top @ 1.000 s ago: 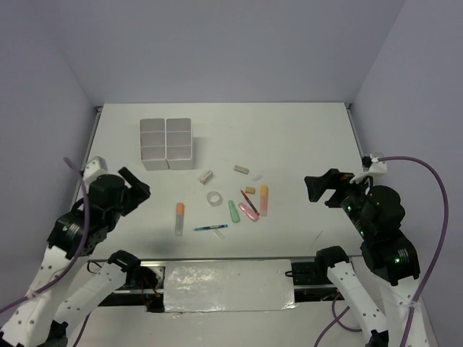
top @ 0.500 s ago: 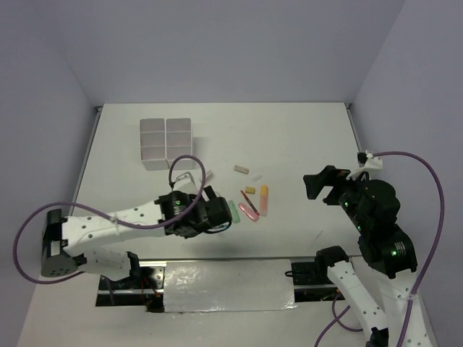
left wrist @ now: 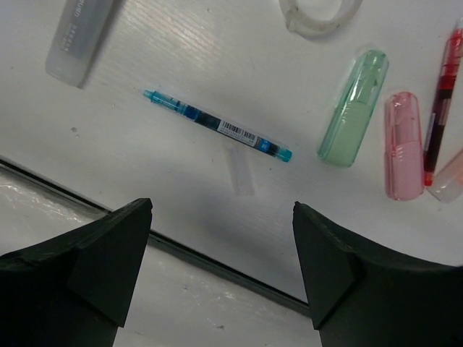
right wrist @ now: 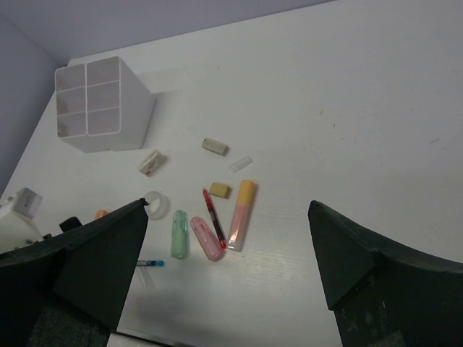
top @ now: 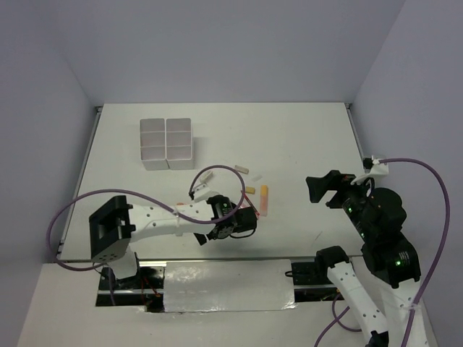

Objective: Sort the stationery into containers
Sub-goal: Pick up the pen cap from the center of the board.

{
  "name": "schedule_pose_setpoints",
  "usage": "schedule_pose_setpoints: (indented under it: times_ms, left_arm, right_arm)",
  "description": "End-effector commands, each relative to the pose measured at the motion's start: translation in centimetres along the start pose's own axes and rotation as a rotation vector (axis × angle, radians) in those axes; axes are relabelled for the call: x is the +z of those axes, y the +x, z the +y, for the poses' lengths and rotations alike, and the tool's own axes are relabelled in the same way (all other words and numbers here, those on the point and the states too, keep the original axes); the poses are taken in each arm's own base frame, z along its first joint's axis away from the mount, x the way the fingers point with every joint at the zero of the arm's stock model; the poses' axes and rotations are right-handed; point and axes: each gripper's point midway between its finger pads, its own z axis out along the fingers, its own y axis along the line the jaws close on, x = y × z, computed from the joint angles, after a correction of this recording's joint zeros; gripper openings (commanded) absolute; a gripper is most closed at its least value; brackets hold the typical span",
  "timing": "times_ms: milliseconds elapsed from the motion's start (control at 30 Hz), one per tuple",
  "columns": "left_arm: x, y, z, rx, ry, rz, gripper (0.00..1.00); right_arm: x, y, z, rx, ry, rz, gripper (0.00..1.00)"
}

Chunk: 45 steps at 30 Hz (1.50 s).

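Observation:
My left gripper (top: pixel 228 228) hangs open and empty above the loose stationery near the table's front edge. In the left wrist view its jaws (left wrist: pixel 223 204) frame the thin blue pen (left wrist: pixel 217 126). Beyond that lie a green marker (left wrist: pixel 354 108), a pink marker (left wrist: pixel 403 144), a red pen (left wrist: pixel 441 108) and the clear tape ring (left wrist: pixel 320 11). My right gripper (top: pixel 322 189) is open and empty, held high at the right. The white six-compartment organiser (top: pixel 167 143) stands at the back left and also shows in the right wrist view (right wrist: pixel 101 105).
An orange-capped marker (right wrist: pixel 241 215), a small yellow block (right wrist: pixel 220 189), a beige block (right wrist: pixel 152 163), a grey block (right wrist: pixel 215 147) and a clear cap (right wrist: pixel 240 164) lie between the organiser and my right gripper. The table's front edge (left wrist: pixel 217 264) runs just below the blue pen.
My left arm has swung from the far left to the centre and now hovers over the stationery. My right arm has barely moved.

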Motion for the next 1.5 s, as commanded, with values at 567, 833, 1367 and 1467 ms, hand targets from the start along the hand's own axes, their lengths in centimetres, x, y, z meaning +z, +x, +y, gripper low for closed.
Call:
schedule_pose_setpoints:
  times_ms: [567, 833, 1367, 1467]
  left_arm:
    - [4.8, 3.2, -0.5, 0.021, -0.051, 0.097, 0.77]
    - [6.3, 4.4, -0.3, 0.027, -0.055, 0.136, 0.76]
    - [8.3, 6.4, 1.7, 0.047, -0.096, 0.217, 0.53]
    - [8.5, 7.1, 2.2, 0.052, -0.095, 0.242, 0.39]
  right_arm:
    - [-0.5, -0.2, 1.2, -0.034, -0.082, -0.033, 0.98]
    - [-0.4, 0.0, 1.4, -0.039, -0.095, -0.023, 0.97]
    - [-0.6, -0.1, 1.4, -0.043, -0.099, -0.033, 0.95]
    - [-0.7, -0.3, 1.4, -0.045, -0.100, -0.041, 0.95]
